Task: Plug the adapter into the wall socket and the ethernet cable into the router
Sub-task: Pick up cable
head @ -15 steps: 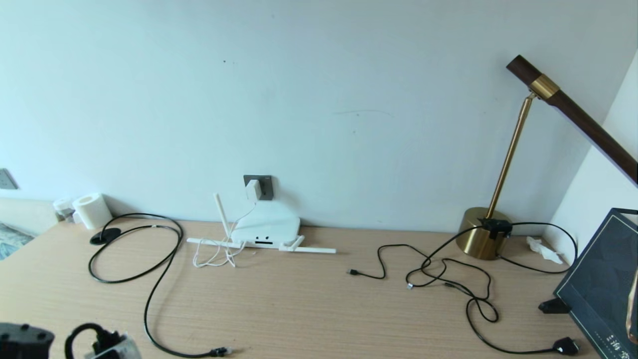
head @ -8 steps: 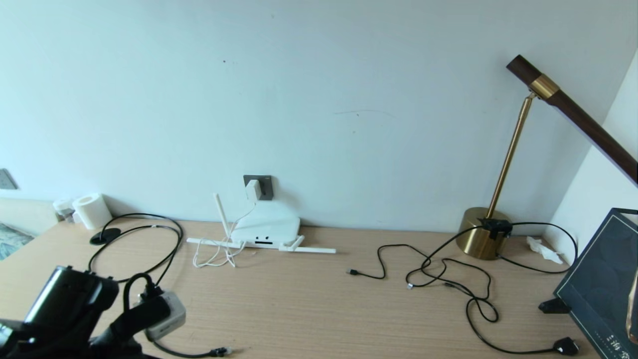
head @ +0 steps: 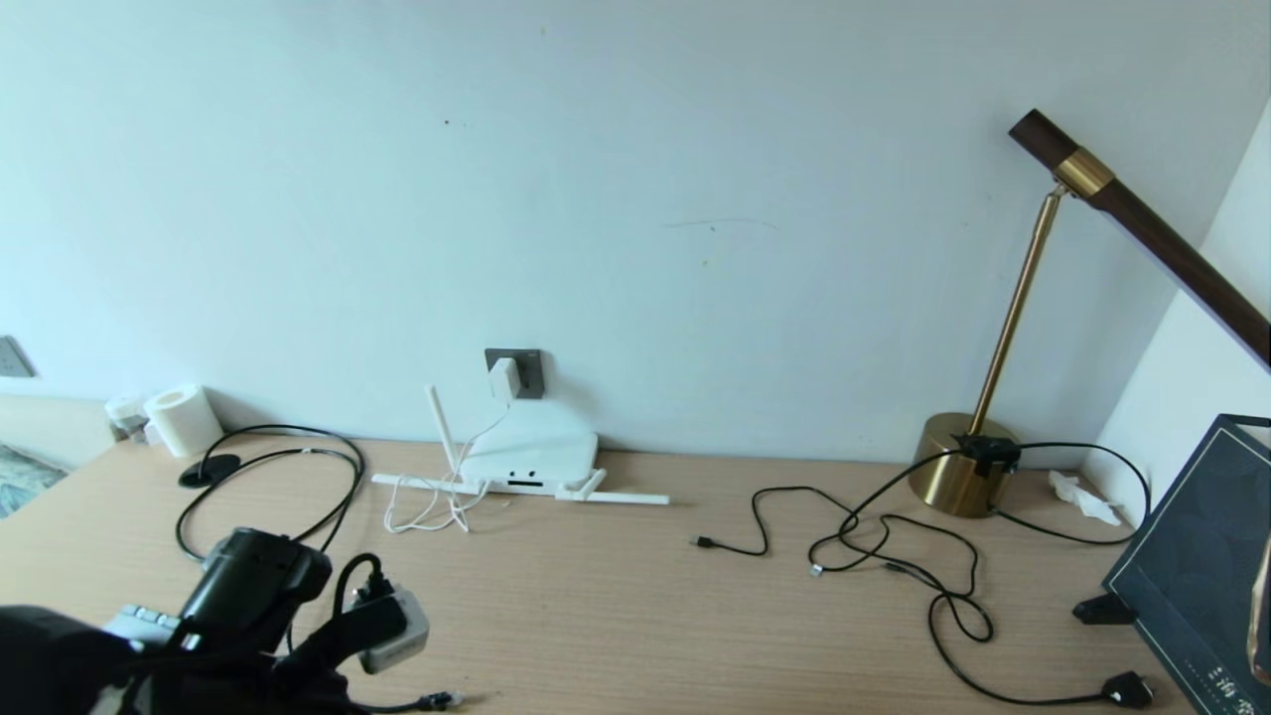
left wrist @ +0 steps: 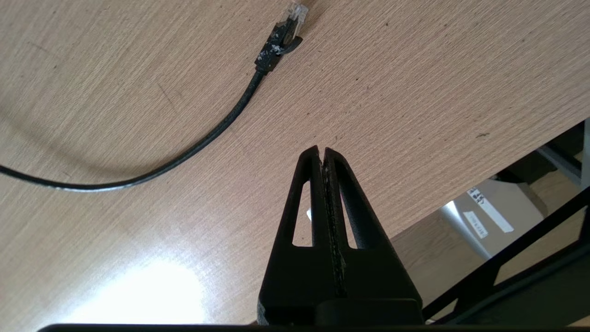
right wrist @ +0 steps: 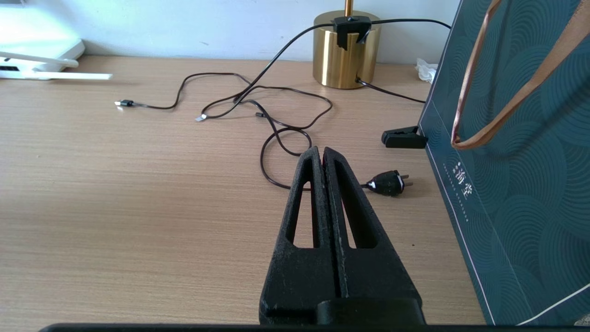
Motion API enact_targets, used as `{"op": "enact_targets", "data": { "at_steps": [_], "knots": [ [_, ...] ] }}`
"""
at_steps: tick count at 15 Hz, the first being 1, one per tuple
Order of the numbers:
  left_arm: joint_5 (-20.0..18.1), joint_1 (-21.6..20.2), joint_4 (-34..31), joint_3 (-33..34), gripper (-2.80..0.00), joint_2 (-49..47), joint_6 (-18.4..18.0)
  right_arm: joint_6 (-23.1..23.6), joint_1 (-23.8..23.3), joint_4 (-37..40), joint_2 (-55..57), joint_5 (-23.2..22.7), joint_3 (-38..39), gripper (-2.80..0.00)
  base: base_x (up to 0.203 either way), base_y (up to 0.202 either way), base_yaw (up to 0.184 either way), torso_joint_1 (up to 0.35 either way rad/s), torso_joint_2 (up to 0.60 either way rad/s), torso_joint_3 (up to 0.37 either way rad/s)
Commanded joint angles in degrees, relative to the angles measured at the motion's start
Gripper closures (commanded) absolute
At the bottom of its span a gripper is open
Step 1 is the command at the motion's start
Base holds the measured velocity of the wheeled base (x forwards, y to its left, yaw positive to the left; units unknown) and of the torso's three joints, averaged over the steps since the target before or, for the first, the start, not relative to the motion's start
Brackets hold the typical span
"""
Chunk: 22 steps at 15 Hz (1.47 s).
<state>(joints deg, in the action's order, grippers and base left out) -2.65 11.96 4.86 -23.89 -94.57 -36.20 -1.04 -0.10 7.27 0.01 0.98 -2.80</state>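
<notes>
Adapter [head: 504,378] is already seated in the wall socket [head: 527,369]. Ethernet step in hand: left gripper [left wrist: 322,154], pressed shut and empty, is held over the desk's [head: 635,616] front-left edge near the ethernet cable [left wrist: 198,143] tip. Next: jaws must be opened, connector [left wrist: 285,32] pinched, then carried to the router [head: 531,455] at the back edge. Right gripper [right wrist: 322,154] is parked shut.

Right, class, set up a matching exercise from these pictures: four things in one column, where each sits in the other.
Things:
1. adapter
2. router
3. ethernet cable
4. lamp

Places:
A. lying looped across the desk's left part
B. in the wall socket
C. at the desk's far right, near the wall
D. on the desk, against the wall below the socket

Pairs: 1-B, 2-D, 3-A, 4-C
</notes>
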Motion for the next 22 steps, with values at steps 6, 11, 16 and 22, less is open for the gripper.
{"op": "enact_targets", "data": {
  "at_steps": [6, 11, 16, 22],
  "knots": [
    [-0.68, -3.73, 5.57, -0.43, 0.00, -6.05, -17.15, -0.02, 0.01, 0.03, -0.01, -0.01, -0.01, 0.00, 0.000, 0.000, 0.000, 0.000, 0.00, 0.000],
    [-6.77, -6.49, 5.53, -4.62, 0.00, -10.22, -23.96, -0.02, 0.01, 0.03, -0.01, -0.01, -0.01, 0.00, 0.000, 0.000, 0.000, 0.000, 0.00, 0.000],
    [-8.34, -7.04, 5.24, -8.60, 0.00, -14.51, -26.86, -0.02, 0.01, 0.03, -0.01, -0.01, -0.01, 0.00, 0.000, 0.000, 0.000, 0.000, 0.00, 0.000],
    [-8.61, -7.39, 5.51, -10.91, 0.00, -16.88, -28.84, -0.02, 0.01, 0.03, -0.01, -0.01, -0.01, 0.00, 0.000, 0.000, 0.000, 0.000, 0.00, 0.000]
  ]
}}
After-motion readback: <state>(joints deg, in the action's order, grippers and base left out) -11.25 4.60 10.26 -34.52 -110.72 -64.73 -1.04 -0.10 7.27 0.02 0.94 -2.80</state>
